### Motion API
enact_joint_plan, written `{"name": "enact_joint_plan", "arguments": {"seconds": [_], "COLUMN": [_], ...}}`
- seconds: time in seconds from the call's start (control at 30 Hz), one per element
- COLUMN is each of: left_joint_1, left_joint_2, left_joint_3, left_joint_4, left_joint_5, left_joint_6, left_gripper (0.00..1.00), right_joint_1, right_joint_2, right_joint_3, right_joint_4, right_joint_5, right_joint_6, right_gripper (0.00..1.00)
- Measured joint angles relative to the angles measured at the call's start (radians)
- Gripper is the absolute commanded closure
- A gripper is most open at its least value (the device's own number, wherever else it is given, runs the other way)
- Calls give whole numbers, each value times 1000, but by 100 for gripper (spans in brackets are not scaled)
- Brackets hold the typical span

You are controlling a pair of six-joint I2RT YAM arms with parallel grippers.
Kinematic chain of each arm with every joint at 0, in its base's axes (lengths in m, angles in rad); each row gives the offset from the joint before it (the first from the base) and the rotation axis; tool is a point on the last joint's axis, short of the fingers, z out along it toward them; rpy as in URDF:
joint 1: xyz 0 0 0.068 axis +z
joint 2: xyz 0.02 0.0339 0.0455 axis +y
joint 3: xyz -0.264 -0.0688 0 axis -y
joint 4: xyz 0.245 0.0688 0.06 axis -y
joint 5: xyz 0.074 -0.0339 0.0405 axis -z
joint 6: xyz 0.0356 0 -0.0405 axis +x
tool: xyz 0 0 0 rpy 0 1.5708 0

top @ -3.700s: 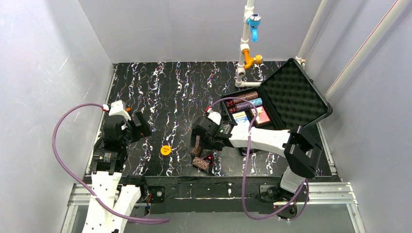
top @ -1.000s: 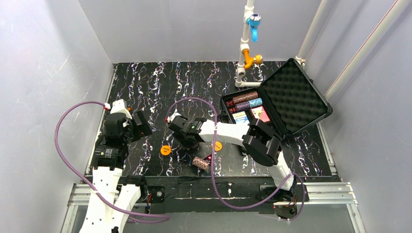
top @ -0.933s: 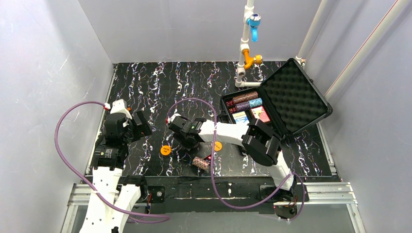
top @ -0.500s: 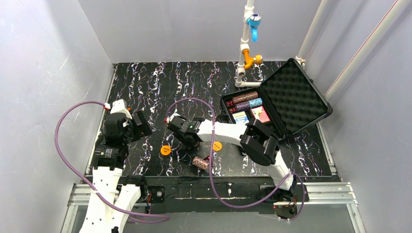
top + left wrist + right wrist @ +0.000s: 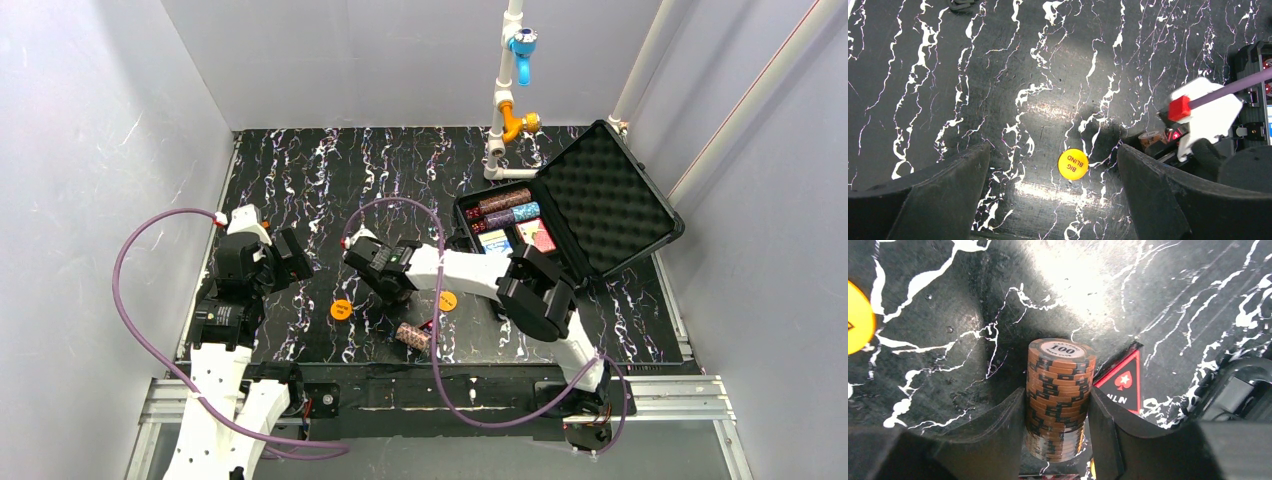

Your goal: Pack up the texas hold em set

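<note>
The black case (image 5: 462,215) stands open at the back right, its foam lid (image 5: 600,190) raised, with chip rolls (image 5: 505,200) and blue and red card decks (image 5: 520,238) inside. My right gripper (image 5: 390,288) (image 5: 1058,400) reaches left over the table's middle and is shut on a brown chip roll (image 5: 1060,385). Another roll (image 5: 412,335) lies near the front edge beside a dark triangular marker (image 5: 430,325) (image 5: 1124,382). Two orange discs (image 5: 341,309) (image 5: 447,300) lie flat. My left gripper (image 5: 285,255) (image 5: 1053,150) is open and empty above the "BIG BLIND" disc (image 5: 1073,164).
A white pipe stand with blue and orange fittings (image 5: 505,110) rises behind the case. Grey walls close in the black marbled table (image 5: 330,180) on three sides. The right arm's purple cable (image 5: 400,205) loops over the table's middle.
My right gripper has carried one chip roll from beside the marker to the left, uncovering the second orange disc. Over the last second it has barely shifted. The left arm holds still.
</note>
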Motion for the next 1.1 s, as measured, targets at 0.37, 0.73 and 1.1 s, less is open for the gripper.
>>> {"name": "enact_joint_plan", "arguments": {"seconds": [0.37,0.73,1.1], "left_joint_1": [0,0,0], "left_joint_2": [0,0,2], "left_joint_3": [0,0,0], "left_joint_4": [0,0,0], "left_joint_5": [0,0,0], "left_joint_6": [0,0,0], "left_gripper": [1,1,1], "right_joint_1": [0,-17,-19], "right_joint_2": [-474,-570,-599], "right_joint_3": [-323,-438,-389], "right_joint_4": [251,363,69], "right_joint_5": [133,238,553], "right_joint_6": [41,66,550], "right_gripper": [99,99,99]}}
